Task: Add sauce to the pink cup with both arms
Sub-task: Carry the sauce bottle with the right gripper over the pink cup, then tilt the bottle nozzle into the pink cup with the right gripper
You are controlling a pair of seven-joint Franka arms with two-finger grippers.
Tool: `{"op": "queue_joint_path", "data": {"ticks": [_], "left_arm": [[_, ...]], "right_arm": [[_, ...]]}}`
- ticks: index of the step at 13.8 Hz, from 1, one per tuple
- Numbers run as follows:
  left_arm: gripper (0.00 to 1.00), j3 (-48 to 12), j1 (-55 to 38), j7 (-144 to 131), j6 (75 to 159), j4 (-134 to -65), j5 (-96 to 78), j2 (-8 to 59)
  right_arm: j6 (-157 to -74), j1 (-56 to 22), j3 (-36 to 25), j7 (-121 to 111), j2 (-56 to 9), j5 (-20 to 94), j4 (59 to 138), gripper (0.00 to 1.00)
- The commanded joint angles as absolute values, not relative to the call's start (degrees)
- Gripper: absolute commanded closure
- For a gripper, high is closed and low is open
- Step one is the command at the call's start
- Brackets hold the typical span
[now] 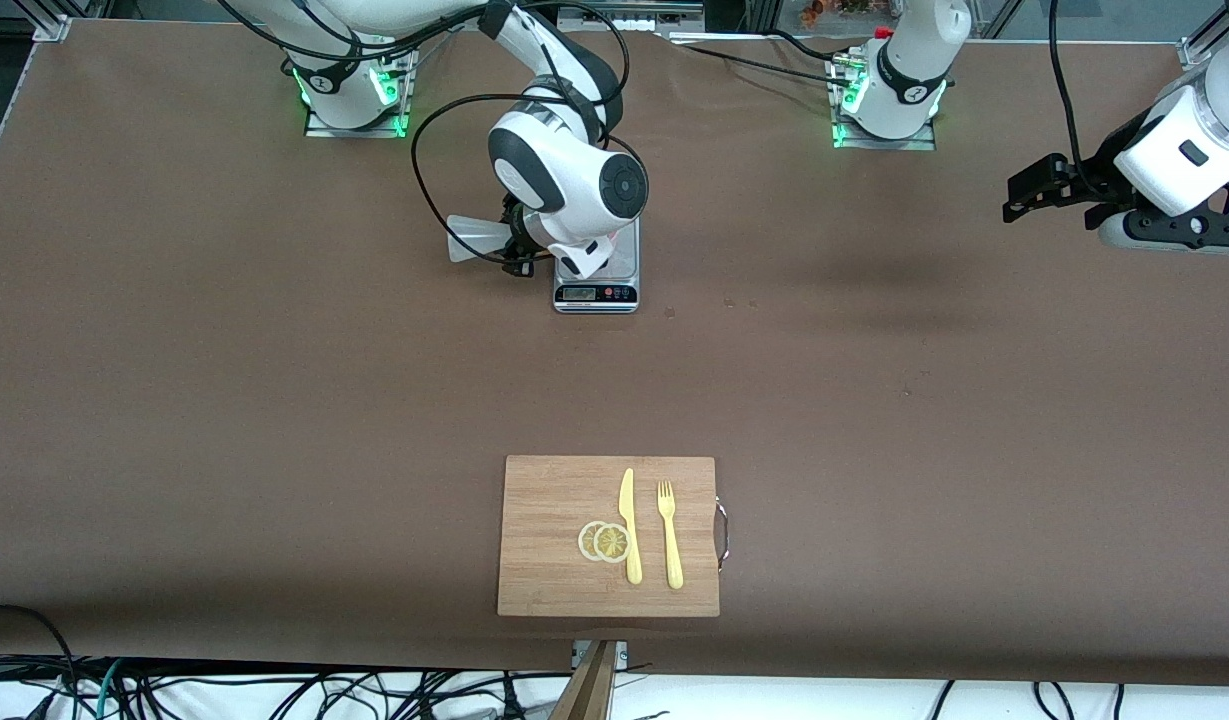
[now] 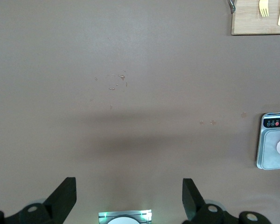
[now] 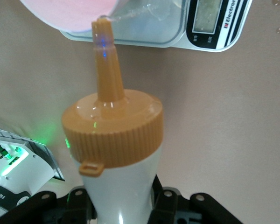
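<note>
- Right wrist view has my right pincer (image 3: pixel 123 205) clamped around the sauce (image 3: pixel 114 154) bottle, orange nozzle tipped right at the rim of the pink cup (image 3: pixel 70 11).
- That cup sits on the scale (image 1: pixel 596 280), up toward the arm bases on the brown counter (image 1: pixel 274 400).
- My left pincer (image 2: pixel 128 198) just waits in the air over bare counter at the left arm's end, fingers spread wide.
- Cutting board (image 1: pixel 554 540) with knife (image 1: pixel 629 525), fork (image 1: pixel 669 535) and lemon slices (image 1: pixel 604 541) lies nearest the front camera.

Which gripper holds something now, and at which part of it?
The right gripper holds the sauce by its lower body, nozzle at the pink cup. The left gripper is open, empty.
</note>
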State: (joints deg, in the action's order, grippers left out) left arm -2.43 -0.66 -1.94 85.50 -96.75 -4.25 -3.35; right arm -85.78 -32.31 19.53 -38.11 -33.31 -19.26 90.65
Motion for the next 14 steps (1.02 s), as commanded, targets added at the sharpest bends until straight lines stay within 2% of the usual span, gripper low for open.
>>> {"op": "queue_joint_path", "data": {"ticks": [1,4,9,14], "left_arm": [[0.00,-2.5,-0.9,-1.3,85.1,-96.4,-3.0,-3.3],[0.00,-2.5,-0.9,-1.3,85.1,-96.4,-3.0,-3.3],[0.00,-2.5,-0.9,-1.3,85.1,-96.4,-3.0,-3.3],[0.00,-2.5,-0.9,-1.3,85.2,-96.4,-3.0,-3.3]], "right_arm": [[-84.5,-31.3,20.6,-37.9,-32.8,-20.0,89.9,1.00],[-85.3,-28.3,20.9,-41.3,-32.3,-17.2,89.7,1.00],[-93.8,-24.0,19.9,-47.4,-29.9,-4.3,89.8,1.00],[-99.7,-17.6,9.3,-73.1,-29.4,15.4,90.1,1.00]]}}
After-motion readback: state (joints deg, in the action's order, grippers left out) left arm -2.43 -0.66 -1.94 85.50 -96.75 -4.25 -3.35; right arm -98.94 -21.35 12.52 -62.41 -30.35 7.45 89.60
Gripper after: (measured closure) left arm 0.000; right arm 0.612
